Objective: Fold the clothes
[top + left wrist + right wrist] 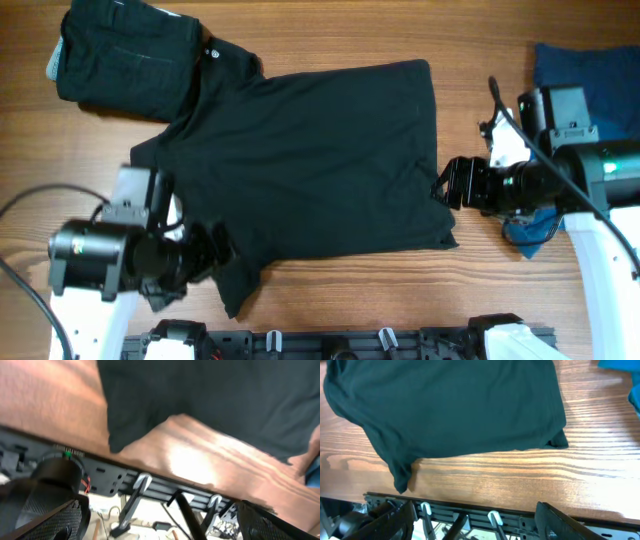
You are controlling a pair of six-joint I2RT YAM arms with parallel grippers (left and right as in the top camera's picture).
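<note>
A black short-sleeved shirt (310,160) lies spread across the middle of the wooden counter (330,310), its collar toward the upper left. There it overlaps a folded black garment (125,60). A blue garment (585,70) sits in the upper right corner, and a blue scrap (530,235) shows under the right arm. The left jaws, at lower left beside the shirt's lower sleeve, stand wide apart with nothing between them. The right jaws, at the shirt's right edge, are also apart and empty.
</note>
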